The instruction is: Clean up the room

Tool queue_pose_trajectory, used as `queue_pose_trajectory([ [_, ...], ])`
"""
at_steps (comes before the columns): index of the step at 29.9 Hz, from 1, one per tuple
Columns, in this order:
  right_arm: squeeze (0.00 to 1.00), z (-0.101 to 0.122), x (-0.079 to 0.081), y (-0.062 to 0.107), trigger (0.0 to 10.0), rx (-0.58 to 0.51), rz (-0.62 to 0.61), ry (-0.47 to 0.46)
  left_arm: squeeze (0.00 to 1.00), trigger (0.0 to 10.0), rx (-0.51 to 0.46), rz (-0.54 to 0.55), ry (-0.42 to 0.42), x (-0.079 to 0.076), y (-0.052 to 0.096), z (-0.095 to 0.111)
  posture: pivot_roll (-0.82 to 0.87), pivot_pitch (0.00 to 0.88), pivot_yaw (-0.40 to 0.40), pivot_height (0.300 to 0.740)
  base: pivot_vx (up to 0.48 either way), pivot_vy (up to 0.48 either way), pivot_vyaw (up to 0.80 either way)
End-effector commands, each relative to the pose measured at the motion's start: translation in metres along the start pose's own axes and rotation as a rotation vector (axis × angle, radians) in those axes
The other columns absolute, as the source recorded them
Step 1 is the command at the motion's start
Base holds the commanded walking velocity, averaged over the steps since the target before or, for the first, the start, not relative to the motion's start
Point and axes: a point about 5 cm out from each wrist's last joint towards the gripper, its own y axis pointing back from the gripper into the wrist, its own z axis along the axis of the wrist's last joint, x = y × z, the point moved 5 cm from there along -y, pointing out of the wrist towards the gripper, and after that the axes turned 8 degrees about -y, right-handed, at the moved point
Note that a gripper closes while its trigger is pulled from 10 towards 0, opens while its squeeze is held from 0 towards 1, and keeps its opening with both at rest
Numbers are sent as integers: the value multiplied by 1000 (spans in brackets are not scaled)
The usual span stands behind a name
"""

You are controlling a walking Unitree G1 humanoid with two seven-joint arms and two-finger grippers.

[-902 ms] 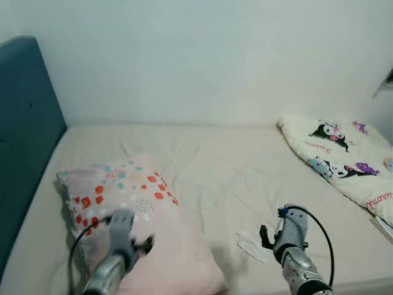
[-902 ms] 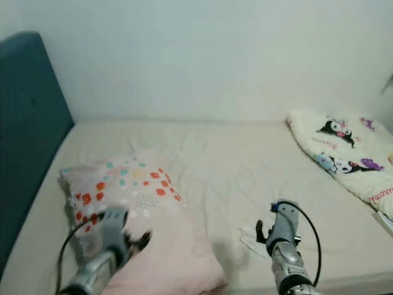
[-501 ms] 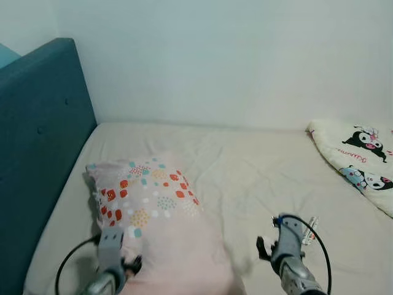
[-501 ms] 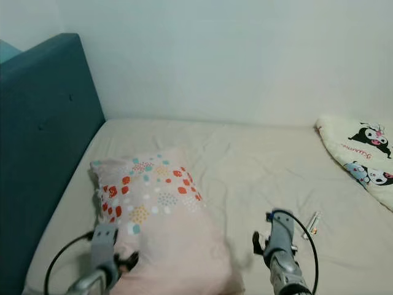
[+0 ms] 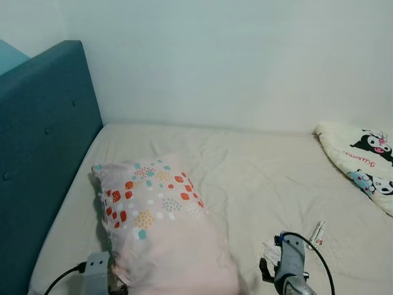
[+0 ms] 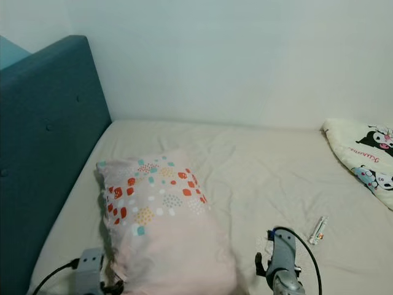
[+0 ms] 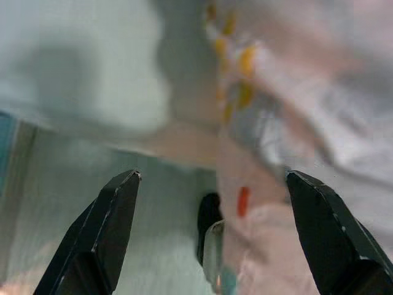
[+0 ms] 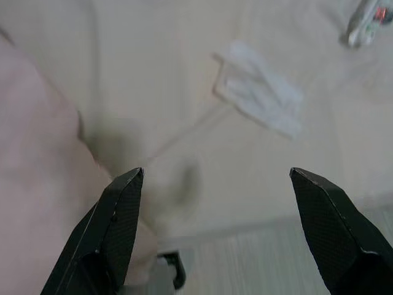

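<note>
A pink pillow (image 5: pixel 161 227) with coloured dots lies on the left half of the bed (image 5: pixel 245 172), close to the front edge. My left arm (image 5: pixel 96 275) is low beside the pillow's near left corner. In the left wrist view my left gripper (image 7: pixel 212 230) is open wide, with the pillow's edge (image 7: pixel 295 92) just ahead of it. My right arm (image 5: pixel 289 265) hangs low at the bed's front edge. My right gripper (image 8: pixel 215 233) is open with nothing in it, above a white crumpled wrapper (image 8: pixel 261 98). A small tube (image 5: pixel 318 233) lies on the sheet just right of that arm.
A teal padded headboard (image 5: pixel 43 141) closes the bed's left side, and a white wall stands behind. A cream blanket (image 5: pixel 362 163) with cartoon prints lies at the far right. Pale floor (image 8: pixel 276 258) shows below the bed's front edge.
The camera has turned left, so the headboard looms larger and the blanket has slid right. Both arms have dropped lower; the left gripper has come off the pillow's top to its near corner.
</note>
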Motion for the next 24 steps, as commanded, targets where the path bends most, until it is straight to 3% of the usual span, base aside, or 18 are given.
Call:
queue_pose_trajectory([
  [1,0,1,1,0,10000,4,3,8,0,10000,11,7,11,2,0,-1,21,17,-50,740,0,0,0],
  [5,0,1,1,0,10000,4,3,8,0,10000,11,7,11,2,0,-1,21,17,-50,740,0,0,0],
  [6,0,7,1,-1,10000,-12,8,-22,0,10000,-41,20,77,7,-3,16,16,9,-44,740,0,0,0],
  [13,0,7,1,-1,10000,-12,8,-22,0,10000,-41,20,77,7,-3,16,16,9,-44,740,0,0,0],
  [14,0,24,6,-4,10000,-55,26,-40,0,10000,-111,38,136,14,-5,39,24,3,-54,740,0,0,0],
  [19,0,24,6,-4,10000,-55,26,-40,0,10000,-111,38,136,14,-5,39,24,3,-54,740,0,0,0],
  [20,0,38,13,-5,10000,-91,46,-50,0,10000,-163,23,140,10,-6,57,24,9,-49,740,0,319,0],
  [24,0,38,13,-5,10000,-91,46,-50,0,10000,-163,23,140,10,-6,57,24,9,-49,740,0,319,0],
])
